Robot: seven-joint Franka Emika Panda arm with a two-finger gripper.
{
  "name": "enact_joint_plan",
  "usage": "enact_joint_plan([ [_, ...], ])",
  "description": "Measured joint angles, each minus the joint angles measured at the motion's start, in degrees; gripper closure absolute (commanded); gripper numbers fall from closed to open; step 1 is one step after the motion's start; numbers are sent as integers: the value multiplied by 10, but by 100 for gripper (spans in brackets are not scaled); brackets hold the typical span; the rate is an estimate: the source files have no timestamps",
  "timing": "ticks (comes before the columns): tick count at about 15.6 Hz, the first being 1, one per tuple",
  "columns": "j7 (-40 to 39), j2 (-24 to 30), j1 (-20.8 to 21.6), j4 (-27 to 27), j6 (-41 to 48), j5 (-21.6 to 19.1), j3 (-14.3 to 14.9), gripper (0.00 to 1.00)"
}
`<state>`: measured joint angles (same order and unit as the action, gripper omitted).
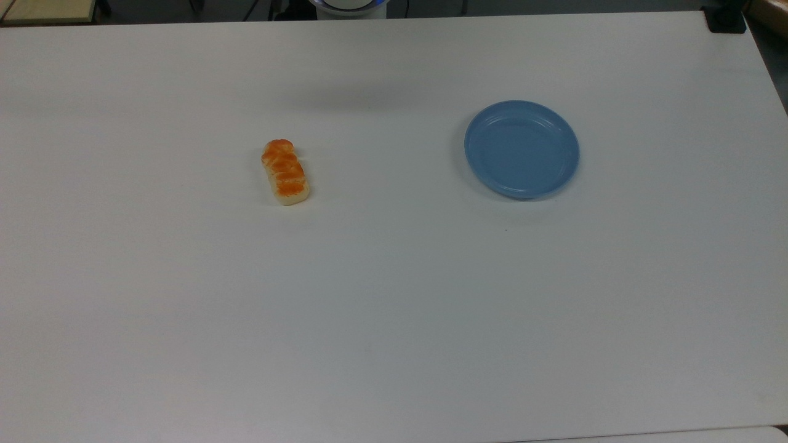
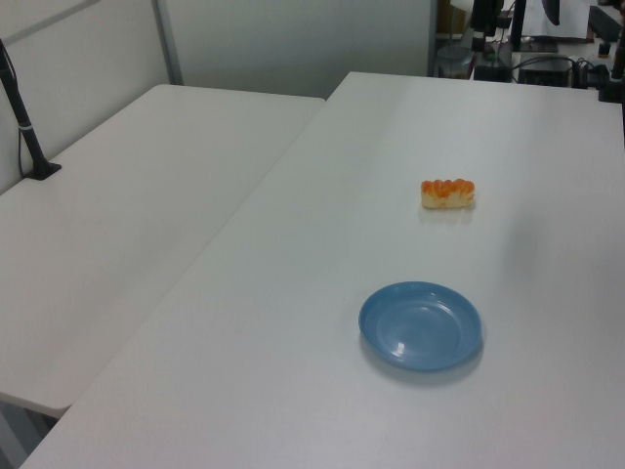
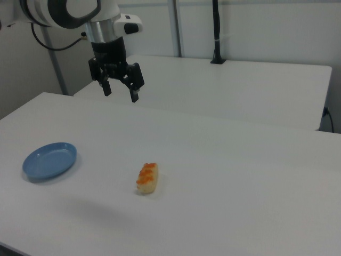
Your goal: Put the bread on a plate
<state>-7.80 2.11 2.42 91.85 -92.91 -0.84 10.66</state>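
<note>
White desk [image 3: 240, 176] bare but for bread and plate; pincer [image 3: 120, 90] wide open, empty, high. Bread [image 3: 147, 178] below, forward; straddle narrow sides. Plate [image 3: 50, 160] opposite side.

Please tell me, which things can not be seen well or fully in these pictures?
- The arm above the gripper: cut off by the right view's top and left edges.
- Underside of the bread: hidden by the loaf itself, in every view.
- Items beyond the table's far end, left view: cut off by the top edge.
</note>
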Motion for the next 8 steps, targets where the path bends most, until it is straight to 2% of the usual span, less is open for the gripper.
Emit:
enact_joint_plan([
  [8,9,0,0,5,0,0,0,0],
])
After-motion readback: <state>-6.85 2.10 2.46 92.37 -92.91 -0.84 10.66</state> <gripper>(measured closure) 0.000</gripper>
